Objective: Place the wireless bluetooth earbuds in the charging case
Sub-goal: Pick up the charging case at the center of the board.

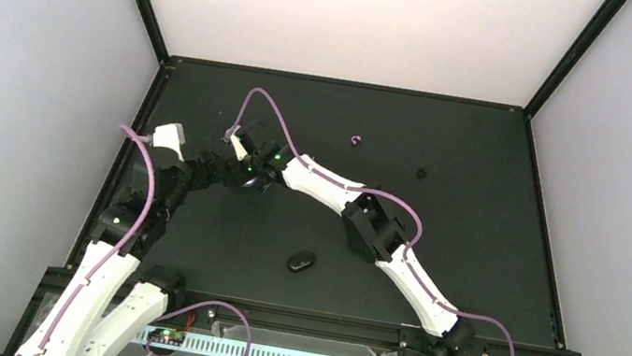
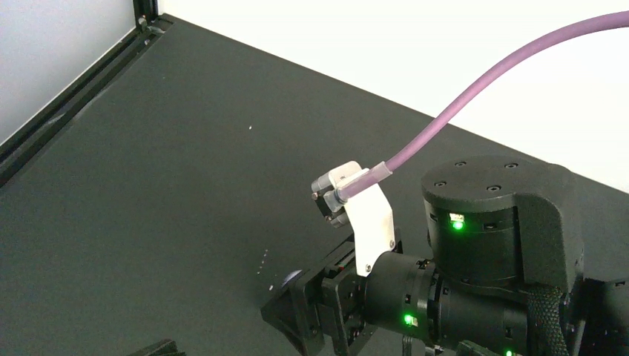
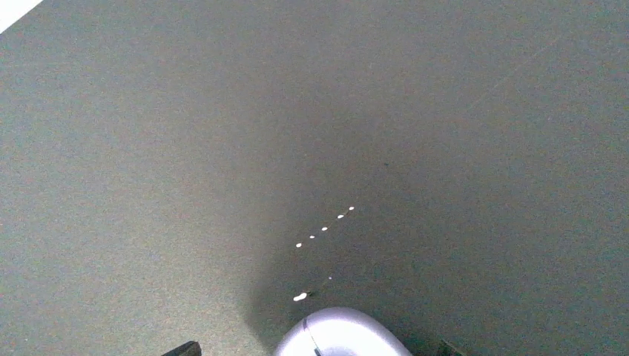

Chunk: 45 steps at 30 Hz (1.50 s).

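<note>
R pincer (image 3: 315, 347) is hanging spread over a lilac case (image 3: 337, 335), fingertips standing clear of the case's sides w/ nothing pinched. L pincer (image 1: 221, 169) is sitting just beside it, also spread & empty. The pinkish earbud (image 1: 356, 140) is lying on the counter (image 1: 470, 258) well off to R pincer's right & a bit farther out, w/ the black earbud (image 1: 422, 171) farther right again. Both are too small to tell long axis, and R arm is looking the nearer one, imo.
</note>
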Available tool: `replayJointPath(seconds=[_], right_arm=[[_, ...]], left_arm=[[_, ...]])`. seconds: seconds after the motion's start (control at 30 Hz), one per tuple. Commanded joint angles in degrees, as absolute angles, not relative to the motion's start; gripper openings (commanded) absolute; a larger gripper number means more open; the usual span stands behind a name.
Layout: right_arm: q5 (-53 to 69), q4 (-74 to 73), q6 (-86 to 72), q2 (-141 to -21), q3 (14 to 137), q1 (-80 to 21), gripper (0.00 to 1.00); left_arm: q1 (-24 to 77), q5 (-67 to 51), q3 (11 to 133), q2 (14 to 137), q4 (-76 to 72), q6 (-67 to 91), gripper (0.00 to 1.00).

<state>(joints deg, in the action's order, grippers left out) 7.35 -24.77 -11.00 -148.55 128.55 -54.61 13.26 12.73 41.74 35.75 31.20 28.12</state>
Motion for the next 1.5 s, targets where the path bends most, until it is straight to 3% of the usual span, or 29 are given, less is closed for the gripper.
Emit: replayJointPath(seconds=[0.0,0.4,0.93,1.47], right_arm=[[9.5,-26.3,-11.5,-148.0,129.0,-54.6,0.82],[5.9,-25.9,-8.1,-142.8,120.6,-56.6,0.75],[1.0,-27.6,-4.5,-145.1,122.3,-57.2,0.63],[-2.0,-25.8,-3.6,-143.5,118.8,-57.9,0.43]], left_arm=[[13.4,12.6,41.7,35.8,30.1,27.4,0.99],[13.4,12.2,41.4,35.2,30.0,27.5,0.99],[13.4,12.1,41.2,34.9,29.9,27.5,0.99],[13.4,12.2,41.2,34.6,29.9,27.7,0.99]])
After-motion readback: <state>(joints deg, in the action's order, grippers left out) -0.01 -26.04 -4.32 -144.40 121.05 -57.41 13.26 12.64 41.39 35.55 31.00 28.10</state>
